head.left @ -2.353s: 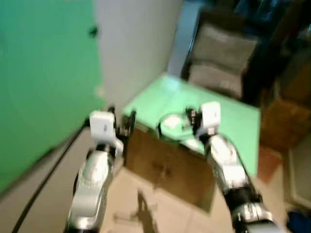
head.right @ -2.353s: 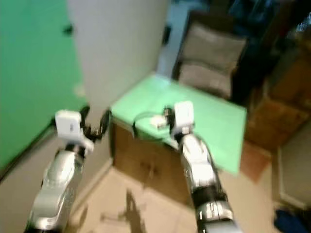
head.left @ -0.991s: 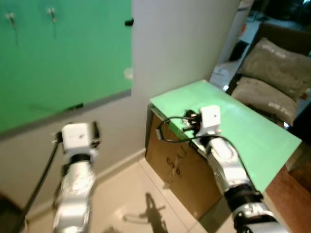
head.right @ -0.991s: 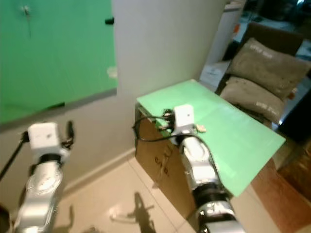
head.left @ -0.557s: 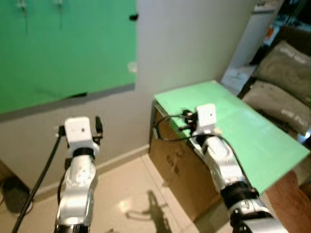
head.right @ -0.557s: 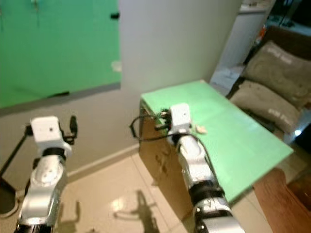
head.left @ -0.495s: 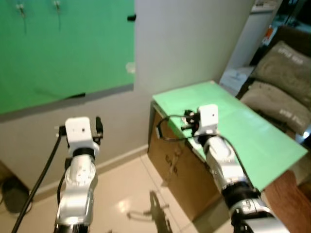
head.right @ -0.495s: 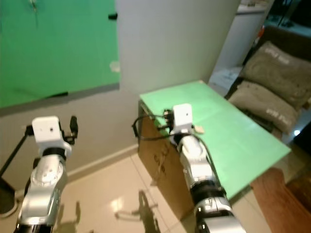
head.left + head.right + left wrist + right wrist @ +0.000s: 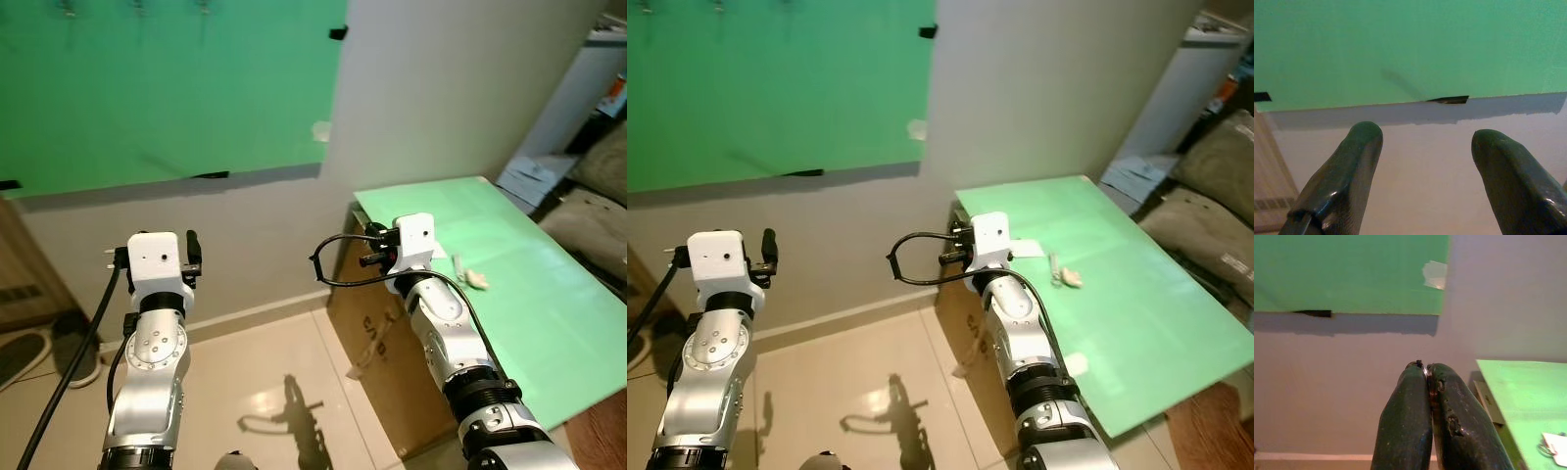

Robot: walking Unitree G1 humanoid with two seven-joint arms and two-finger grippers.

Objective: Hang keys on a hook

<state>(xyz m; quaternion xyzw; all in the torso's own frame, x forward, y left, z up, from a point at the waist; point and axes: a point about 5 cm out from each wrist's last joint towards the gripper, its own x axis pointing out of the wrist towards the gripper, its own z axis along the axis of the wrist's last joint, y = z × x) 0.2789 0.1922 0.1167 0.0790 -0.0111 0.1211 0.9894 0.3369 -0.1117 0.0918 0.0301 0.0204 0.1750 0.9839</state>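
Observation:
The keys (image 9: 468, 276), a small ring with a white tag, lie on the green table top (image 9: 529, 323), and show at the edge of the right wrist view as keys (image 9: 1552, 448). Several small hooks (image 9: 137, 8) stick out near the top of the green wall board (image 9: 167, 88). My right gripper (image 9: 1427, 369) is shut, its two fingers closed on a thin, shiny metal thing seen between the tips; it hovers over the table's near left corner, left of the keys, facing the wall. My left gripper (image 9: 1425, 142) is open and empty, raised in front of the wall below the board.
A cardboard box (image 9: 377, 333) stands under the green table top. A black cable loop (image 9: 328, 269) hangs off my right wrist, and another cable (image 9: 69, 362) runs down my left side. A dark object (image 9: 69, 338) lies on the floor at left. Tiled floor (image 9: 265, 392) lies between my arms.
The camera has swung left, so the green board and its hooks have come into view and the table has slid right. Both arms have moved and turned too; the keys stay on the table.

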